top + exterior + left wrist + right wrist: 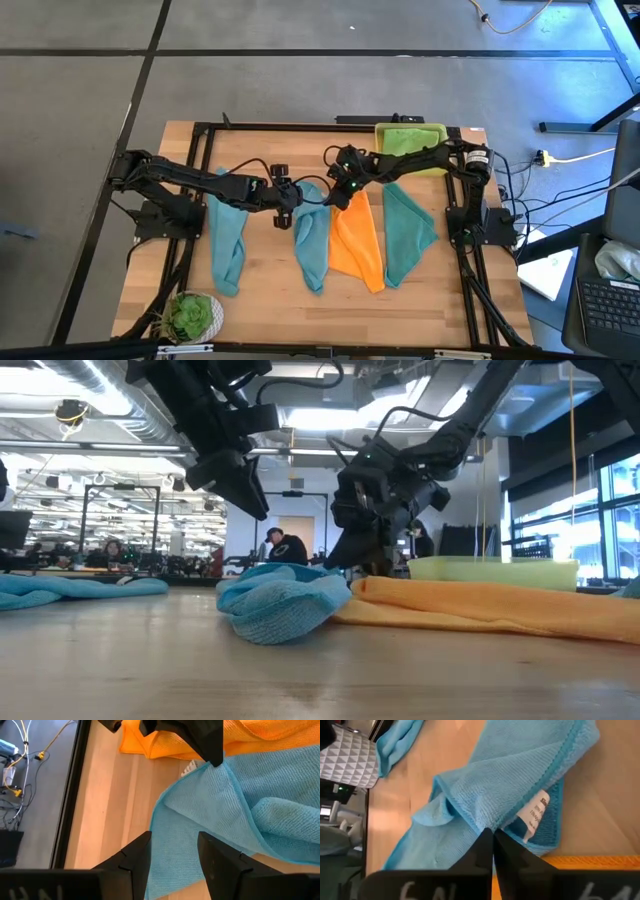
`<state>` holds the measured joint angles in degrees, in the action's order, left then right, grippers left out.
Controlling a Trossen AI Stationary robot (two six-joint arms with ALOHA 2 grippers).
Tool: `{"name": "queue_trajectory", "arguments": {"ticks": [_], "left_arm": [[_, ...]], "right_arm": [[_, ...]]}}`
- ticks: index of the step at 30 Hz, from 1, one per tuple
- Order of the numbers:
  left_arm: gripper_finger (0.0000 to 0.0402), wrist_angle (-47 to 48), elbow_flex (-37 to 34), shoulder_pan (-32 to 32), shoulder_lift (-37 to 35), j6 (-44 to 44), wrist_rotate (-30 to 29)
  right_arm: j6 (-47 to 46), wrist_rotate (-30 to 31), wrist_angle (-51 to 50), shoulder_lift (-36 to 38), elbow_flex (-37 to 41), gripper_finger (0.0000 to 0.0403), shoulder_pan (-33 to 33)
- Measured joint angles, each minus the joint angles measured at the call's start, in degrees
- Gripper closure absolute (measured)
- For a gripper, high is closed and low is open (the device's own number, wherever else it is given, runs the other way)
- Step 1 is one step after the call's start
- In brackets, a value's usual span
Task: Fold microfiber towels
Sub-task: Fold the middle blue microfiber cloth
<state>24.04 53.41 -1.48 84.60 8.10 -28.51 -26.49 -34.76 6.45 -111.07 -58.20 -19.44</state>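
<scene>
far left on the table, one light blue towel (228,243) lying long. next, left gripper (290,205) fingers apart, holding nothing, over the middle light blue towel (311,245). then right gripper (340,196) pinched shut on that towel's far edge. orange towel (358,245), teal towel (407,233), lime green towel (408,141) in yellow tray (383,130).

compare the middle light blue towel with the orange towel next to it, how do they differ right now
The middle light blue towel is bunched and rumpled at its far end; the orange towel lies flatter, as a smooth long strip.
The right gripper is shut on the light blue towel's edge beside its white tag; nothing grips the orange towel.
The left gripper hovers open over the blue towel, not the orange one.
Both lie lengthwise, side by side on the table.
</scene>
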Motion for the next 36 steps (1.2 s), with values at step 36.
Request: {"name": "queue_trajectory", "arguments": {"ticks": [36], "left_arm": [[0.0249,-5.3,-1.7,1.9,-1.4,6.7,1.2]], "right_arm": [[17.9,24.9,-89.4,0.1,-52.9,0.0401,15.2]]}}
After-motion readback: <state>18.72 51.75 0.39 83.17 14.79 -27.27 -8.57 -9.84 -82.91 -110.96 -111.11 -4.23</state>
